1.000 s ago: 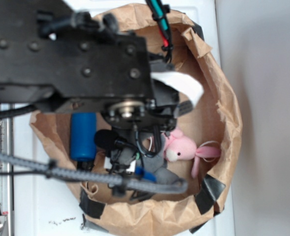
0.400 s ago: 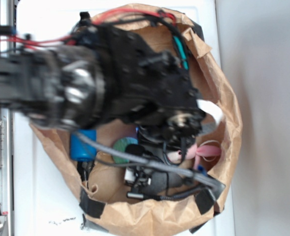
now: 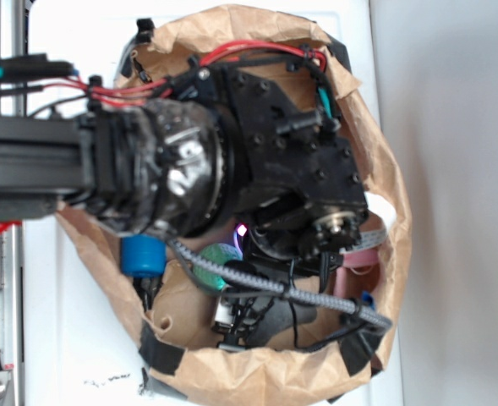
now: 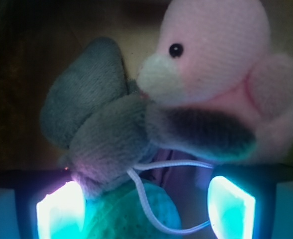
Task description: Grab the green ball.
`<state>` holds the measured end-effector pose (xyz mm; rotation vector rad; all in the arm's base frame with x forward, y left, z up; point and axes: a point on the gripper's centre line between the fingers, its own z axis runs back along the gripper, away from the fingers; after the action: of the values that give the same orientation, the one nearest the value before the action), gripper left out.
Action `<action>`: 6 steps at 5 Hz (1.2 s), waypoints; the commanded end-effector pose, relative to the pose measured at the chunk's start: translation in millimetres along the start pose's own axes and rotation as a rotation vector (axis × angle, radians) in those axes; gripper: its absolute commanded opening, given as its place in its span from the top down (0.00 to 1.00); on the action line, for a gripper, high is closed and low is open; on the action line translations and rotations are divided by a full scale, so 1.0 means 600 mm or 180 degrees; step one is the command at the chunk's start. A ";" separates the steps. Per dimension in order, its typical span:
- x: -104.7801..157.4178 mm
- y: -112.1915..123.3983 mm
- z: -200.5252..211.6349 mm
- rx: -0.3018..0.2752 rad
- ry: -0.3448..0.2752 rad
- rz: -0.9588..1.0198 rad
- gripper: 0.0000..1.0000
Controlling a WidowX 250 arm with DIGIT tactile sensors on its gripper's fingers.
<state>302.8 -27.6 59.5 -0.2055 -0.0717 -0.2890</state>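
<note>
In the exterior view, the green ball (image 3: 217, 258) is seen inside the brown paper bag (image 3: 392, 194), just right of the blue bottle (image 3: 141, 255) and partly hidden under a braided cable (image 3: 265, 286). The arm is reached down into the bag from the left; the gripper is hidden beneath the wrist.

In the wrist view, the ball (image 4: 136, 211) is seen low between the two glowing fingers (image 4: 56, 211), tucked under the grey plush toy (image 4: 101, 129), beside the pink plush toy (image 4: 221, 64). The gripper (image 4: 145, 209) is spread wide and nothing is held.
</note>
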 end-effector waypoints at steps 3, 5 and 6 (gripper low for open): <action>-0.078 -0.097 0.122 0.0104 -0.0466 -0.0298 0.00; -0.026 -0.071 0.055 0.0078 -0.0250 -0.0205 0.00; -0.012 -0.071 0.028 0.0051 -0.0142 -0.0203 0.00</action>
<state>281.6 -52.4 70.0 -0.1977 -0.0765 -0.3230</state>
